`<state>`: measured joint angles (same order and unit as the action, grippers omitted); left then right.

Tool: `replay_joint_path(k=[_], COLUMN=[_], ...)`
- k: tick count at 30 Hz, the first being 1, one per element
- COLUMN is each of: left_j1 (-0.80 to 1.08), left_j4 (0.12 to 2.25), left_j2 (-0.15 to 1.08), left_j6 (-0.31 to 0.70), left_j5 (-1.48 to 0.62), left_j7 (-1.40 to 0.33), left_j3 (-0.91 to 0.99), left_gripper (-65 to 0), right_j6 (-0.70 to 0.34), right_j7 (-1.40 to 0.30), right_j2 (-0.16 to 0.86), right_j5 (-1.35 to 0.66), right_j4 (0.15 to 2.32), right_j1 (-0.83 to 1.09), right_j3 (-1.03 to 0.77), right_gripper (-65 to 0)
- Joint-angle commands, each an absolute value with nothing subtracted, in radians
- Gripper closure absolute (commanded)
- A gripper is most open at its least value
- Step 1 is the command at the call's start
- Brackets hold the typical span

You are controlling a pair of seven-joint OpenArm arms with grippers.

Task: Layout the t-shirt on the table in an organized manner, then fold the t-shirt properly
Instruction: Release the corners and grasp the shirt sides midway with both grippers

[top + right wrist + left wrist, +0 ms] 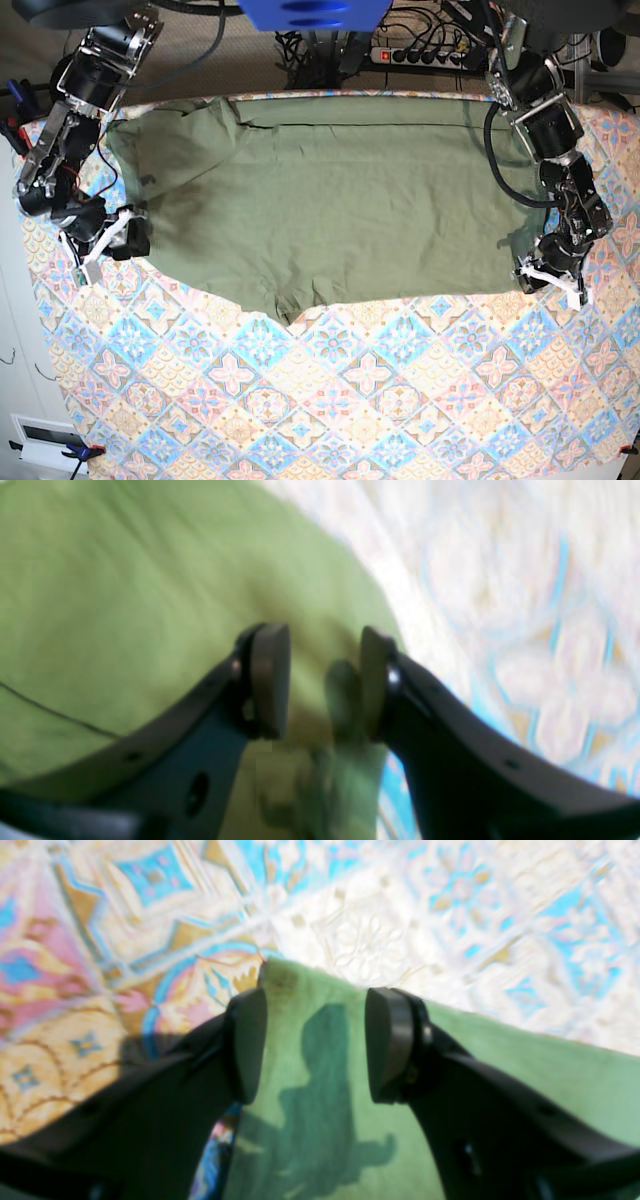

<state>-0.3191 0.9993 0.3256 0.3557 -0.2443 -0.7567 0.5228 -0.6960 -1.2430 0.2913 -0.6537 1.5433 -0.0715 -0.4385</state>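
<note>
T-shirt (pixel 330 210) lies spread across table's (pixel 400 400) far half. Left gripper (pixel 315 1045) fingers parted over right-edge corner; right gripper (pixel 322 680) fingers parted at left edge. Risk: shallow bite slips, cloth bunches.

A: Where does the base view sit?
B: High overhead, looking straight down on the whole table (pixel 330 400).
A: And the wrist views?
B: Each looks close past its own fingers: left at the t-shirt (pixel 320 1090) edge at 3 o'clock, right at 9 o'clock.
</note>
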Motion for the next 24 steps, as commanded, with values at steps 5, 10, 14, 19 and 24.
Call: replay_joint_path(k=[5,10,14,19,24], left_j1=[-0.348,-0.348,-0.348,-0.348,-0.346], left_j4=[0.995,0.980,0.957,0.955,0.941], left_j2=[0.344,0.340,0.340,0.343,0.340], left_j6=[0.360,0.352,0.309,0.309,0.309], left_j5=[-0.243,-0.243,-0.245,-0.245,-0.243], left_j7=[-0.693,-0.690,-0.687,-0.673,-0.676], left_j3=[0.526,0.526,0.529,0.530,0.527], left_gripper=[-32.3,-32.3,-32.4,-32.4,-32.4], right_j6=[-0.698,-0.698,-0.698,-0.698,-0.698], right_j7=[-1.233,-1.233,-1.234,-1.237,-1.237], right_j2=[0.314,0.312,0.297,0.297,0.297], right_j5=[-0.651,-0.651,-0.651,-0.653,-0.656], right_j4=[1.558,1.558,1.558,1.558,1.558], right_j1=[-0.081,-0.081,-0.081,-0.081,-0.081], right_j3=[-0.446,-0.446,-0.446,-0.446,-0.446], right_gripper=[-22.4,-22.4,-22.4,-22.4,-22.4])
